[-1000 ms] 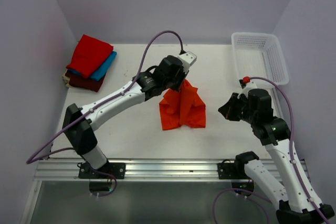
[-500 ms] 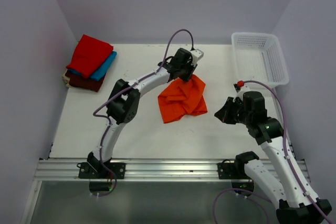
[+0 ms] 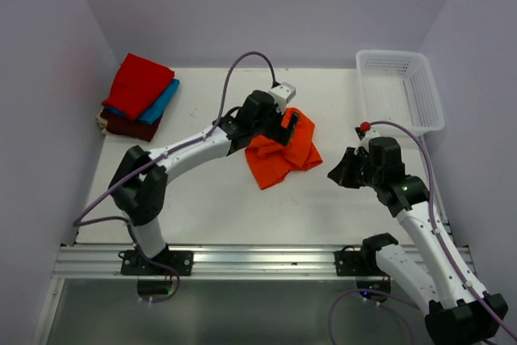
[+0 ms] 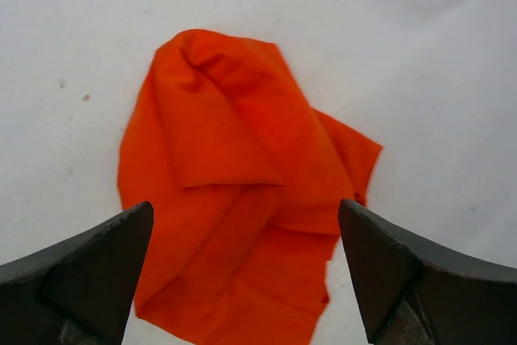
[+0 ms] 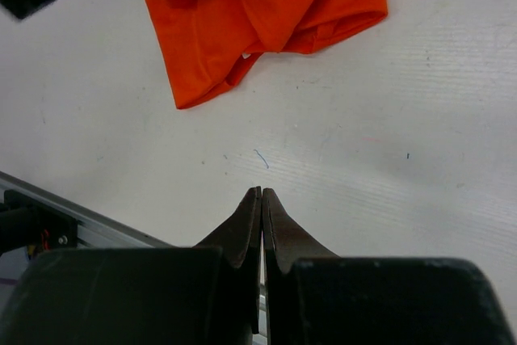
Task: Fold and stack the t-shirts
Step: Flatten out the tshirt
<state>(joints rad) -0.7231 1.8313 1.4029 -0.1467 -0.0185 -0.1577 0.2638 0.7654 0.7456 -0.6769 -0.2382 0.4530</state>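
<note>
A bright orange t-shirt (image 3: 284,157) lies crumpled on the white table, a little right of the middle. My left gripper (image 3: 284,124) hovers over its far edge, jaws wide open with nothing between them. In the left wrist view the orange t-shirt (image 4: 234,183) lies loose on the table below the left gripper (image 4: 246,276). My right gripper (image 3: 342,172) is shut and empty, just right of the shirt. The right wrist view has the right gripper (image 5: 262,193) over bare table, with the orange t-shirt (image 5: 258,14) ahead. Folded red (image 3: 137,84), turquoise (image 3: 164,103) and maroon (image 3: 128,125) t-shirts are stacked at the back left.
A white mesh basket (image 3: 429,96) stands at the back right corner. An aluminium rail (image 3: 242,260) runs along the near edge where both arms are bolted. Purple walls close in the table on the left, back and right.
My left gripper has opened and let go of the orange t-shirt, which has dropped from a hanging drape into a crumpled heap. The right gripper has drifted slightly left, still shut.
</note>
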